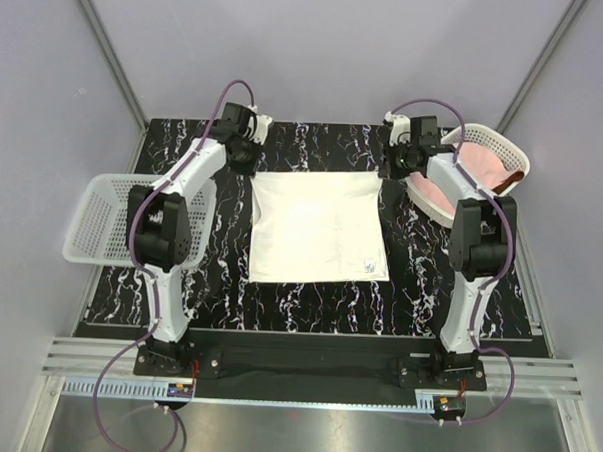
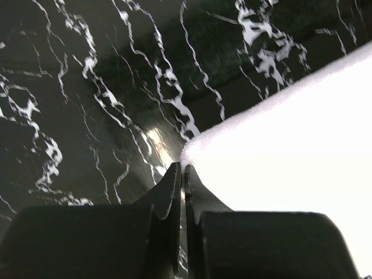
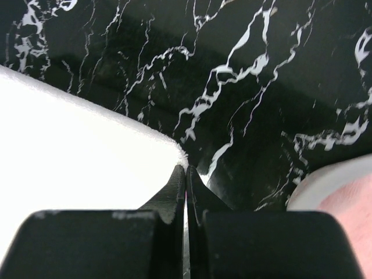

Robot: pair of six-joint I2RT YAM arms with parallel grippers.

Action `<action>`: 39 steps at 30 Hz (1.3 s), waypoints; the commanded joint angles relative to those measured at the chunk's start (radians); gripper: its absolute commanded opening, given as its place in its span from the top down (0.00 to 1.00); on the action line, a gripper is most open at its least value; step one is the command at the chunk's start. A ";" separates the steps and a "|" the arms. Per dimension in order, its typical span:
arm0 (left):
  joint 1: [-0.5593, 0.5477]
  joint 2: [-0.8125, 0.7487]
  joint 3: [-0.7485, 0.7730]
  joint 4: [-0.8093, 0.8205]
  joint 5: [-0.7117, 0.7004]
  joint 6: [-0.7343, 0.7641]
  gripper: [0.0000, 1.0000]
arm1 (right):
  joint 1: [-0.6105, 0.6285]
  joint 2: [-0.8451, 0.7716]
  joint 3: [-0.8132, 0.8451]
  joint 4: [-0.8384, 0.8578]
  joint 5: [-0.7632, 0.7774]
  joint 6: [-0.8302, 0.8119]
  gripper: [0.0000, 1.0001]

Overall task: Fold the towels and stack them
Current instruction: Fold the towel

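- Left basket: white mesh, at the left edge of the table, partly overhanging it. It sits beside the elbow of the left arm.
- Table: black top with white marble veining, bearing both baskets and the spread cloth.
- Left gripper: reached out to the far left corner of the white towel. Its jaws are pressed together, with that corner caught right at the tips. In the left wrist view a dark shadow runs under the cloth's far edge, so the edge sits slightly off the table.
- White towel: spread out in one layer at the middle of the table, between the two arms. It is roughly square, with its near edge flat on the surface and a small tag close to its near right corner. Its two far corners meet the two grippers.
- Right gripper: at the far right corner of the white towel. Its jaws are clenched, and the cloth corner ends at the fingertips. The right wrist view shows the same shadow band beyond the cloth's edge.
- Right basket: white mesh, tilted, at the far right corner of the table, just beside the right gripper and partly behind the right arm.
- Pink towel: lies bunched inside the right basket.
- Brown towel: only a narrow strip shows, at the right basket's right rim, touching the pink towel.
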 commanded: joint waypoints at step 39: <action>-0.259 -0.592 -0.704 0.164 -0.297 -0.090 1.00 | 0.011 -0.693 -0.780 0.008 0.162 0.554 1.00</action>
